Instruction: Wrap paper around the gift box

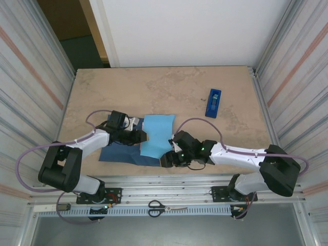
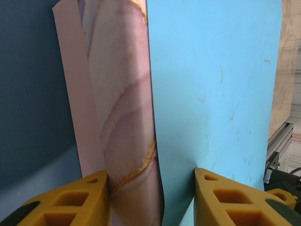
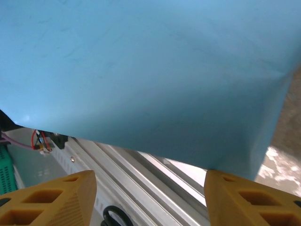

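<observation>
right gripper (image 3: pixel 150 188): wide, empty — paper (image 3: pixel 141 70) flap just ahead, edge lying across | left gripper (image 2: pixel 151 202): half open, over gift box (image 2: pixel 122 117) | right arm nearer flap

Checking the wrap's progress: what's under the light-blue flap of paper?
The gift box: a pink marbled face shows at the flap's edge in the left wrist view. The paper covers the rest of it.
</observation>
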